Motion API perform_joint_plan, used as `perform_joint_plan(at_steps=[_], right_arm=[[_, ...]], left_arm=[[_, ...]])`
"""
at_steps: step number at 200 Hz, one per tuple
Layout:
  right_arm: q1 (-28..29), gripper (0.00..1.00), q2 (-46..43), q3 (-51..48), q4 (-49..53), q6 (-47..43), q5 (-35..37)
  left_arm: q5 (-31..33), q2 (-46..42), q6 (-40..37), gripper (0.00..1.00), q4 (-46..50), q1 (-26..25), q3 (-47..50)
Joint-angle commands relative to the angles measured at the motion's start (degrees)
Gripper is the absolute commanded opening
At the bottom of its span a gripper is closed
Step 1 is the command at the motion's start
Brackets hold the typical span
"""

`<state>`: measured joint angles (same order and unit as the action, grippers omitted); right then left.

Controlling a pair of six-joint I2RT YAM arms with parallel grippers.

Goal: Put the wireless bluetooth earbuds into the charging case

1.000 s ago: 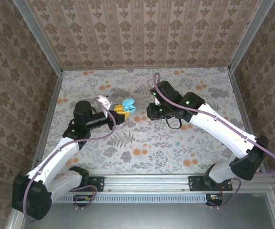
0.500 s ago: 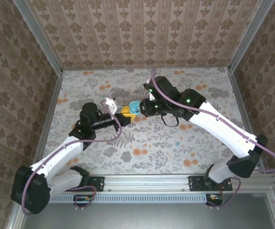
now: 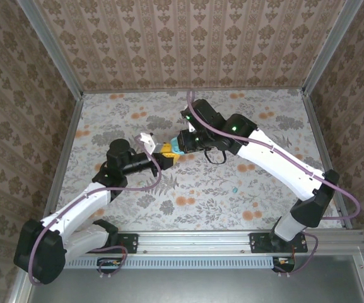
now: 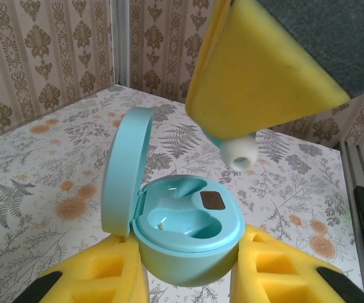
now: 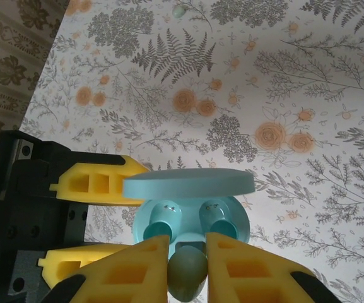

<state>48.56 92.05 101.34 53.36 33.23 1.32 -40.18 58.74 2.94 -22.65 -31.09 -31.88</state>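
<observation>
Risk: left gripper (image 4: 188, 274) clamps the open charging case (image 4: 188, 237); right gripper (image 5: 185, 255) pinches an earbud (image 4: 238, 153) at the case's 1 o'clock (lid at 9); an off-axis descent could jam or drop it.

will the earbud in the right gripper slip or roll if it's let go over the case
Probably slippery: the earbud looks smooth and rounded where the right gripper pinches it. Likely very light, being tiny beside the charging case. Released off-target, it could roll off the case's curved rim.
</observation>
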Motion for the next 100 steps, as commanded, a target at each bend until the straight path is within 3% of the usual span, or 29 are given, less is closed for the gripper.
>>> perform_joint_plan(at_steps=[1,100], right_arm=[[0.5,0.19,1.7,1.7,1.1,-0.4,-0.7],[1.3,0.21,4.8,1.9,1.3,-0.5,-1.4]], left_arm=[[0.1,-1.1,-1.0,0.09,-1.4,-0.3,0.3],[0.5,-1.7,-0.9,0.09,-1.1,-0.4,0.4]])
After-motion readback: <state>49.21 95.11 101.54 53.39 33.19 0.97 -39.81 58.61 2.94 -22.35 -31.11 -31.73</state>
